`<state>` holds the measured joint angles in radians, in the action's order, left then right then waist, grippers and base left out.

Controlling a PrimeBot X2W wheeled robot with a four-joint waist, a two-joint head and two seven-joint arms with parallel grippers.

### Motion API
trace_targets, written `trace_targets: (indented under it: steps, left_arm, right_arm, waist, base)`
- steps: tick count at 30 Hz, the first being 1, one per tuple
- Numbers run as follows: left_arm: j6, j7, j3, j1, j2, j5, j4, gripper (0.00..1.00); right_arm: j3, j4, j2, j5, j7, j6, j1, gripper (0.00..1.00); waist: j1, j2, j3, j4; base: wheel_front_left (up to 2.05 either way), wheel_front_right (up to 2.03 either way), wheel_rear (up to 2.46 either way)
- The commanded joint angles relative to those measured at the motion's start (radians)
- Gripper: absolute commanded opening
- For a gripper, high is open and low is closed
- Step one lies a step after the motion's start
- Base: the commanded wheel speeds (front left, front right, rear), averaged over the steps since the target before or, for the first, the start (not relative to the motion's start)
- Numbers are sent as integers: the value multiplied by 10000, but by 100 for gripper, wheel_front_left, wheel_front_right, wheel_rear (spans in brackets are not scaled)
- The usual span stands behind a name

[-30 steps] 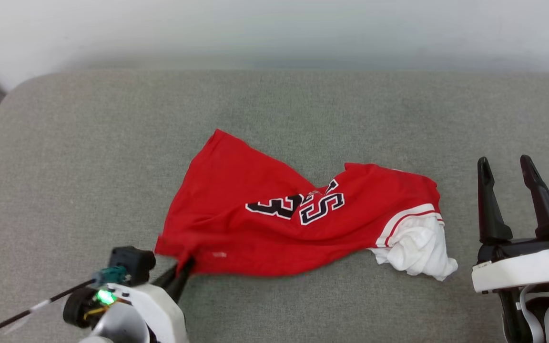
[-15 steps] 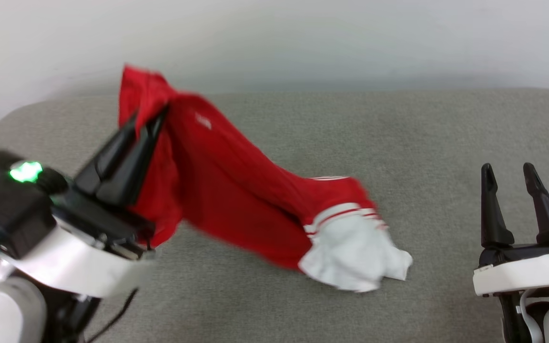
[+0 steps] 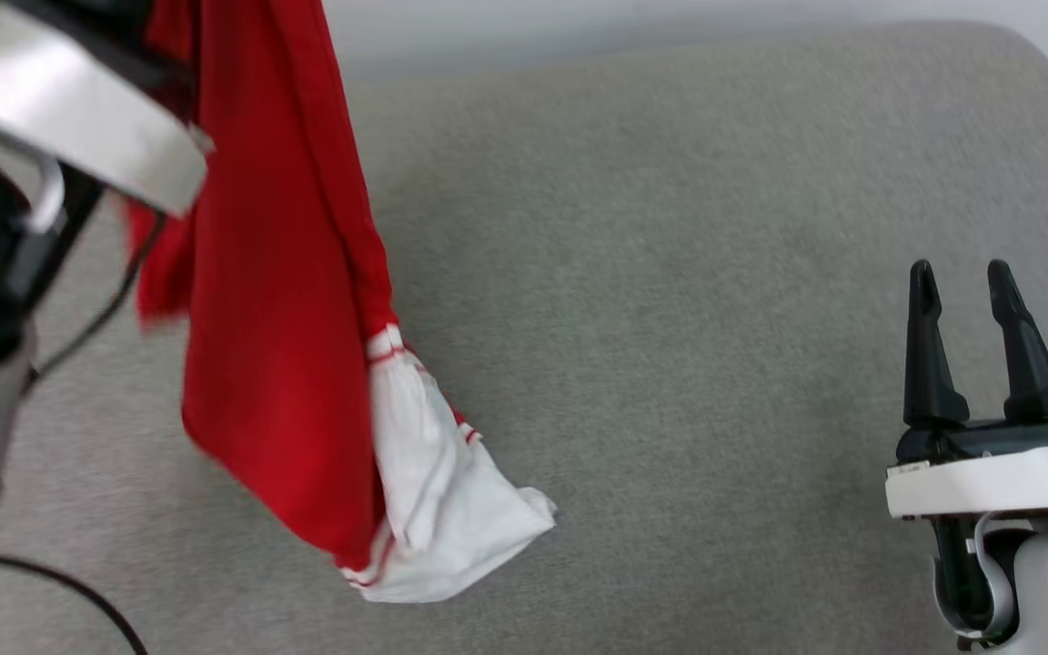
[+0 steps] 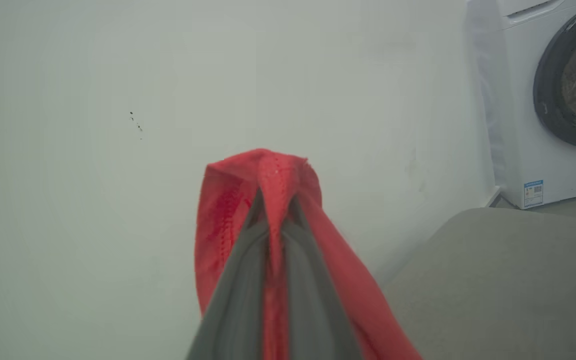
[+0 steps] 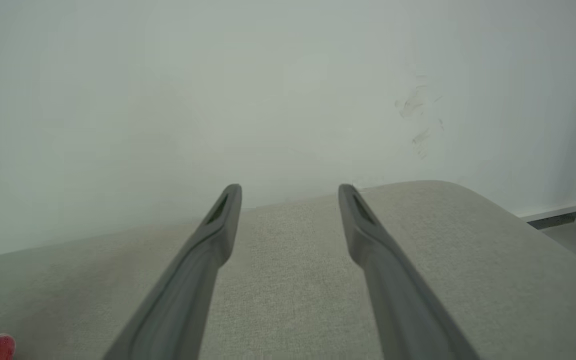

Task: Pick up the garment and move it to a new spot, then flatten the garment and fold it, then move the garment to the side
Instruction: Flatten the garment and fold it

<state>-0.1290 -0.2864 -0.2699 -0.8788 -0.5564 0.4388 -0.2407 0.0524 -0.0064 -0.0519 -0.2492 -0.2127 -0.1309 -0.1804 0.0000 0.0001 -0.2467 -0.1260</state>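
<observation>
Garment (image 3: 278, 300) is hanging over the grey cushion's (image 3: 670, 227) left side, a red stitched edge clamped in the left gripper (image 4: 275, 200) above it, white sleeve (image 3: 451, 509) dangling lowest. Right gripper (image 3: 959, 273) is hovering over the cushion's right side, fingers spread, empty.

Nothing can be read; the blue-and-white sticker (image 4: 533, 193) low on the washing machine (image 4: 515, 110), far right, is too small to make out.

Garment (image 3: 278, 300) hoisted off the grey cushion (image 3: 670, 273) by left claw (image 4: 275, 202), now hanging, white sleeve (image 3: 442, 491) lowest
</observation>
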Motion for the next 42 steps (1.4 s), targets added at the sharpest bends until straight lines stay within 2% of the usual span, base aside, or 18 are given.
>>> trace_targets:
  steps: [1,5,13,14,15,22,26,30,34,39,42]
  left_arm:
    - [-1,31,-238,-491,-156,63,306,0]
    - [-3,169,-1235,-2275,-492,228,1712,0]
    - [7,925,-3273,-4451,330,328,4669,0]
    - [7,1057,-3470,-4513,482,408,5017,44]
    - [6,1222,-3708,-4530,622,561,5329,100]
    - [6,2179,-5844,-4366,860,1308,6415,100]
    - [5,2727,-6492,-4282,762,1846,6777,100]
    - [5,3318,-6599,-4208,568,2191,7152,100]
    - [80,4000,-6286,-3983,277,2455,7452,100]
    - [519,4782,-5870,-3195,-150,2735,7447,100]
    - [980,5062,-5612,-2503,-516,2901,7137,100]
  right_arm:
    - [-61,78,28,-47,-100,3,-193,100]
    - [-244,342,26,-223,-288,3,-513,100]
    - [-652,751,28,-433,-496,3,-1075,100]
    - [-704,800,26,-433,-509,3,-1128,100]
    - [-762,838,25,-447,-515,3,-1175,100]
    - [-1028,1006,25,-394,-538,3,-1412,100]
    - [-1067,1069,22,-262,-526,3,-1457,100]
    - [-996,1147,23,-67,-523,3,-1396,100]
    - [-897,1236,21,129,-522,3,-1197,100]
    - [-708,1197,21,348,-364,3,-893,100]
    - [-566,1042,23,511,-166,3,-680,100]
  waist:
    - [0,-1,-674,-612]
    - [0,-1,-1241,-985]
    - [0,-1,-2041,-1351]
    - [0,-1,-2103,-1375]
    - [0,-1,-2159,-1388]
    - [0,-1,-2294,-1240]
    - [0,-1,-2123,-992]
    - [0,-1,-1768,-653]
    - [0,-1,-1234,-258]
    - [0,-1,-457,294]
    - [0,-1,-65,637]
  base:
    - [0,0,0]
    - [0,0,0]
    - [0,0,0]
    - [0,0,0]
    - [0,0,0]
    - [0,0,0]
    - [0,0,0]
    - [0,0,0]
    - [0,0,0]
    - [0,0,0]
    - [0,0,0]
